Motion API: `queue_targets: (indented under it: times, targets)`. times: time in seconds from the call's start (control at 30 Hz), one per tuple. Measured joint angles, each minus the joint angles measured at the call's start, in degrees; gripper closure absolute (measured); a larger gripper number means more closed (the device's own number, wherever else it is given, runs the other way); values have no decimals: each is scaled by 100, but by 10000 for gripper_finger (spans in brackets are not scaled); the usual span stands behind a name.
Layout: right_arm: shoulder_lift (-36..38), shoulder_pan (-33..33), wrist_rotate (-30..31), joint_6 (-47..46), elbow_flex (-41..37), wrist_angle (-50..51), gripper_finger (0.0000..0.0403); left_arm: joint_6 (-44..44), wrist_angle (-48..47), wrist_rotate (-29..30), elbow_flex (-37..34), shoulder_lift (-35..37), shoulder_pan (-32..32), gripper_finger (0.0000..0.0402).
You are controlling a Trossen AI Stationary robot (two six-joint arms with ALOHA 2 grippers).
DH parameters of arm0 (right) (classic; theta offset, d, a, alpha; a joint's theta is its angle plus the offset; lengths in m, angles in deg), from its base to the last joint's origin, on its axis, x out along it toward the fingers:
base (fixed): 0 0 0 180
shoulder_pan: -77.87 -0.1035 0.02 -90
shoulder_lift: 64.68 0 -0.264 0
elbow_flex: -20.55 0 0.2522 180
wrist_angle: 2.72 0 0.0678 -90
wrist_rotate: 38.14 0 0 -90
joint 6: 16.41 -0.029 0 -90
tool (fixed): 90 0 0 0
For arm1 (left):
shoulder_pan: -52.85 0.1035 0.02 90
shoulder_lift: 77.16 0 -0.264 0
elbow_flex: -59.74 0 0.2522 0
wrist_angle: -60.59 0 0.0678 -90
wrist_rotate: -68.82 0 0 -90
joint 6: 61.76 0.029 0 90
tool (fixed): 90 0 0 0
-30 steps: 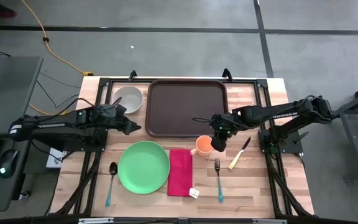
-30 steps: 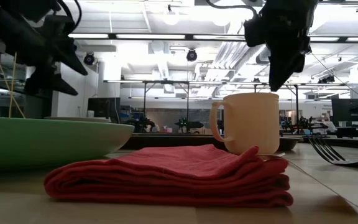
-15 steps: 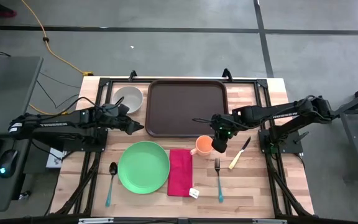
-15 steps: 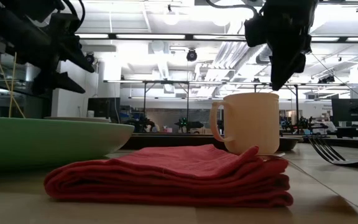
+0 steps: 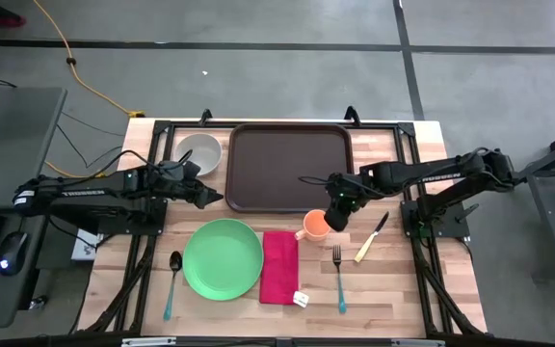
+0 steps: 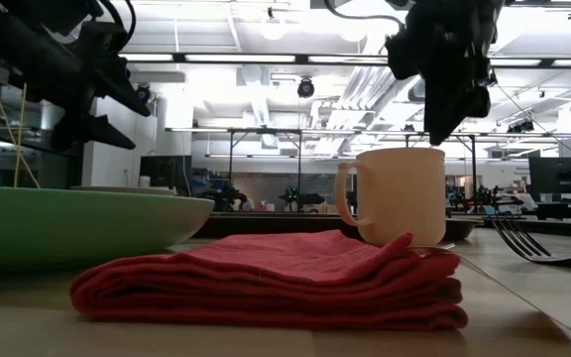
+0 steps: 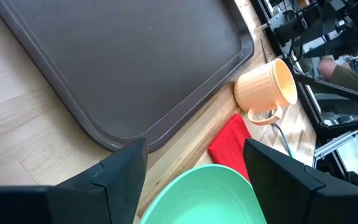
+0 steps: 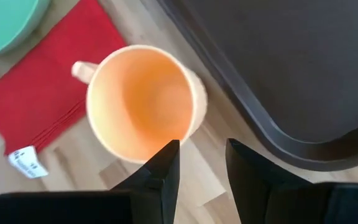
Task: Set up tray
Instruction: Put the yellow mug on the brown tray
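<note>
- The right gripper (image 5: 335, 216) hangs just above the small orange cup with a handle (image 5: 314, 226). Its two dark fingers (image 8: 164, 168) are a little apart and hold nothing.
- The gap looks narrow. If the fingers go down like this, I think they could bump the cup's rim and tip it onto the folded red cloth napkin (image 5: 279, 267).
- The cup looks smooth and hard, so it might slip if it is pinched at only one edge.
- The left gripper (image 5: 210, 197) waits by the near left corner of the big dark brown plastic tray (image 5: 287, 164). Its fingers (image 7: 120, 171) are wide apart and empty.
- The tray lies flat at the far middle of the pale wooden table (image 5: 393, 280). It has round corners and a raised rim, and nothing is on it yet.
- That rim could catch the cup's bottom if the cup is carried too low.
- The round green plate (image 5: 223, 258) looks shiny and wide. A metal fork (image 5: 339, 278) lies near the cup.
</note>
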Motion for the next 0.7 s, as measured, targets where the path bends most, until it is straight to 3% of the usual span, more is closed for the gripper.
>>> queue_targets:
  times: [0.43,0.7]
  targets:
    - [0,0,-371,-119,0,-153,290,44,-29,1,2,0,0,108]
    - [0,-12,-293,-196,0,-149,188,44,-31,23,0,0,0,108]
